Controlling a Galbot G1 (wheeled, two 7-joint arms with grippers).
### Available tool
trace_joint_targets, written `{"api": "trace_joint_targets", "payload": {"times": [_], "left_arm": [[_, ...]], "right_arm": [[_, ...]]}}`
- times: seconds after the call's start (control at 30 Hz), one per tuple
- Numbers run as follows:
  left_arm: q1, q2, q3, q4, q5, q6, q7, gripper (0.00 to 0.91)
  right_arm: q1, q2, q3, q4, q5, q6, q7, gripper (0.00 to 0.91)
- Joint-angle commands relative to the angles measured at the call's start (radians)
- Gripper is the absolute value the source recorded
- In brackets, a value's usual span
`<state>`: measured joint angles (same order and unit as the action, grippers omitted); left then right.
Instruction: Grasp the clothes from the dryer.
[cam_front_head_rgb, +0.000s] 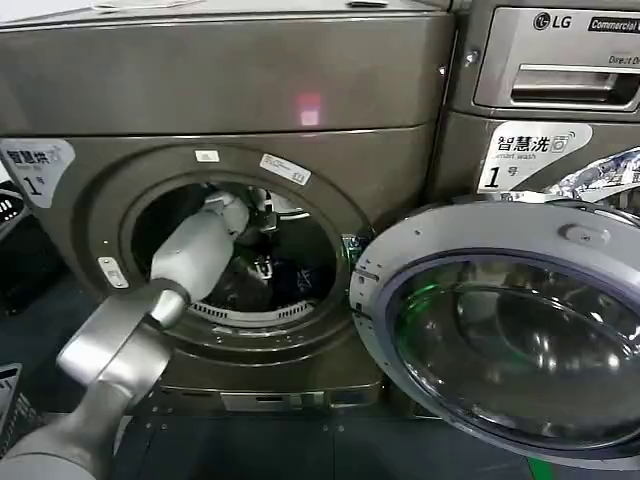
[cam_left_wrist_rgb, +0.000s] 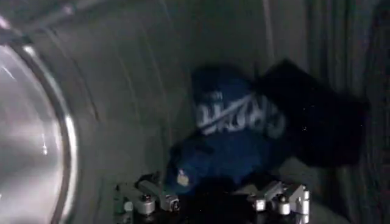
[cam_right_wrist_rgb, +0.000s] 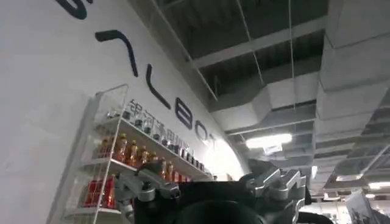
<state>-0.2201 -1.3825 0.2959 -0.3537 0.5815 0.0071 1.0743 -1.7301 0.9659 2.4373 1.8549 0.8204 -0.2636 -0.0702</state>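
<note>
While my left arm reaches through the round porthole of the dryer (cam_front_head_rgb: 230, 95), which fills the left and centre of the head view, my left pincer (cam_front_head_rgb: 262, 262) sits inside the steel drum, near the middle of the frame. From the left wrist camera, my left pincer (cam_left_wrist_rgb: 213, 201) lies along the bottom edge with its fingers (cam_left_wrist_rgb: 155, 198) spread apart, open and gripping nothing. Right above that gap, in the centre of the wrist frame, lie the clothes (cam_left_wrist_rgb: 231, 146): a blue piece with pale lettering across it, bunched against the drum wall, and a darker piece to its upper right. Whether the blue piece touches my fingers I cannot tell, though its lower edge sits just beside them. The drum's bright rim (cam_left_wrist_rgb: 61, 146) curves down the left side of the wrist frame.

The open door (cam_front_head_rgb: 500, 330) hangs at the lower right of the head view, its glass bowl facing outward. Behind it, at the upper right, stands the silver LG machine (cam_front_head_rgb: 555, 70).

My right pincer (cam_right_wrist_rgb: 216, 195) is at the bottom of the right wrist view, pointing up toward a ceiling and a shelf of bottles (cam_right_wrist_rgb: 131, 158); its fingers stand apart, open, holding nothing
</note>
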Motion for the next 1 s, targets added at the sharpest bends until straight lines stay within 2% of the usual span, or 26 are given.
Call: {"api": "trace_joint_targets", "payload": {"times": [0.03,0.33,1.0], "left_arm": [[-0.018,0.000,0.034,0.046,0.210,-0.004,0.036,0.907],[-0.010,0.008,0.035,0.071,0.310,0.004,0.003,0.907],[0.054,0.003,-0.009,0.100,0.246,0.011,-0.003,0.907]], "right_arm": [[0.000,-0.001,-0.001,0.001,-0.001,-0.001,0.000,0.907],[-0.003,0.003,-0.001,0.008,0.000,-0.003,0.000,0.907],[0.002,0.004,-0.005,0.017,-0.004,-0.003,-0.002,0.907]]}}
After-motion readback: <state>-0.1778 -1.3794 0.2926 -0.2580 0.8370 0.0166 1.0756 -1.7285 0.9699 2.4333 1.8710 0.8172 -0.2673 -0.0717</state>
